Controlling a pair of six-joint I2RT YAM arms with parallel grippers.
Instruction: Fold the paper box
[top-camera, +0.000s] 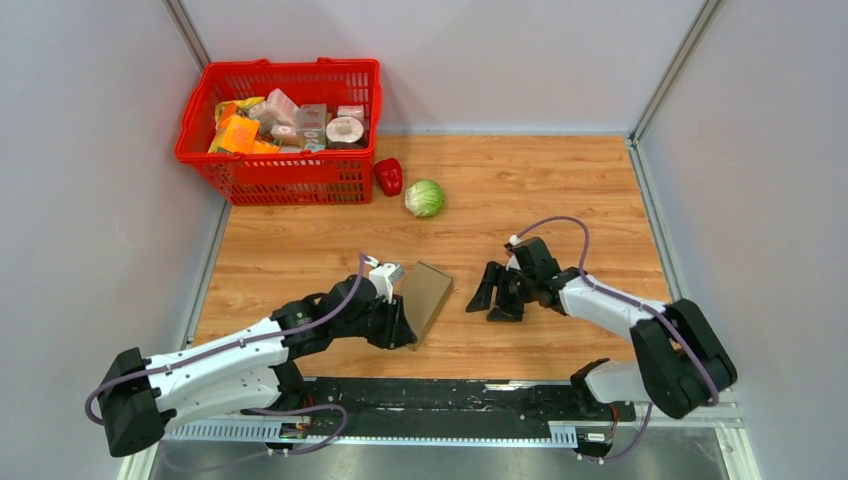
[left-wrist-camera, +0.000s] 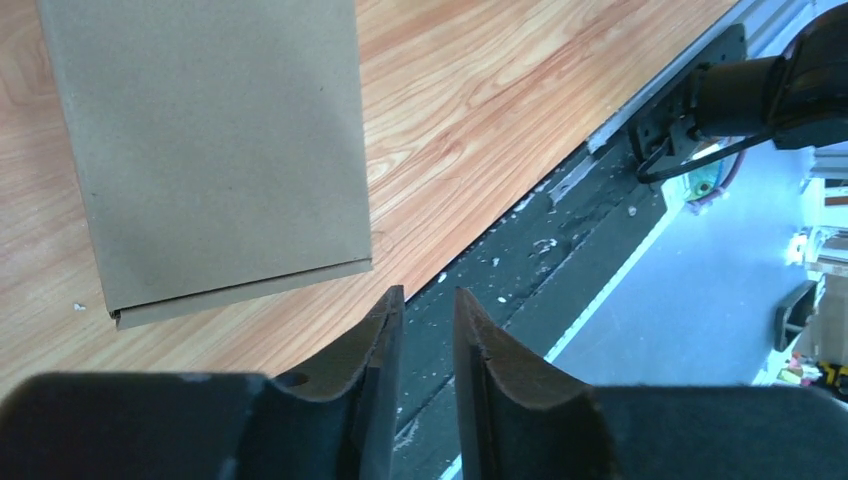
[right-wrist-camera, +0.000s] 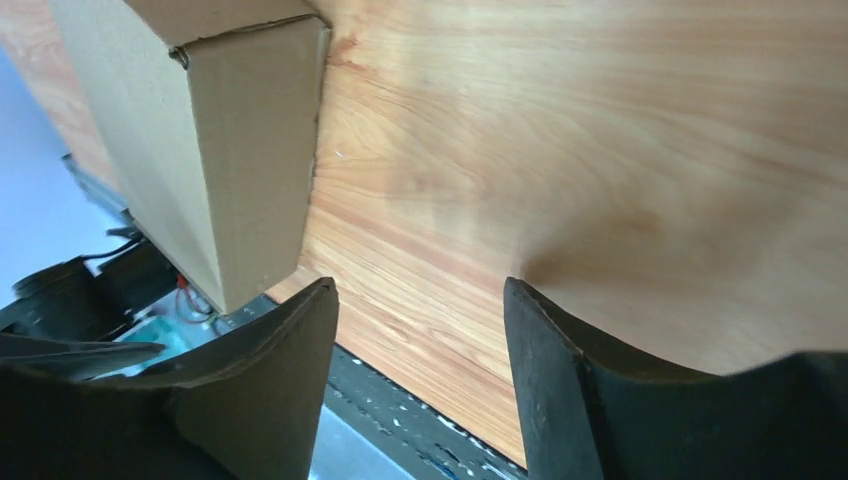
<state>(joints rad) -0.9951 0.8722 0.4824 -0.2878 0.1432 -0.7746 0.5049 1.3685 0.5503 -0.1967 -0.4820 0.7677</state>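
Note:
The paper box (top-camera: 429, 297) is a plain brown cardboard piece lying flat at an angle on the wooden table between the two arms. In the left wrist view a broad flat face of the paper box (left-wrist-camera: 215, 140) fills the upper left, with a creased lower edge. My left gripper (top-camera: 403, 330) sits just beside the box's near left edge, its jaws a narrow gap apart with nothing between them (left-wrist-camera: 428, 292). My right gripper (top-camera: 492, 303) hovers to the right of the box, apart from it. It is open and empty (right-wrist-camera: 418, 285), and a corner of the paper box (right-wrist-camera: 215, 150) shows at its upper left.
A red mesh basket (top-camera: 290, 182) with several printed packages stands at the back left. A red pepper (top-camera: 389, 176) and a green cabbage (top-camera: 424, 198) lie beside it. A black rail (top-camera: 450, 395) runs along the table's near edge. Grey walls close in both sides.

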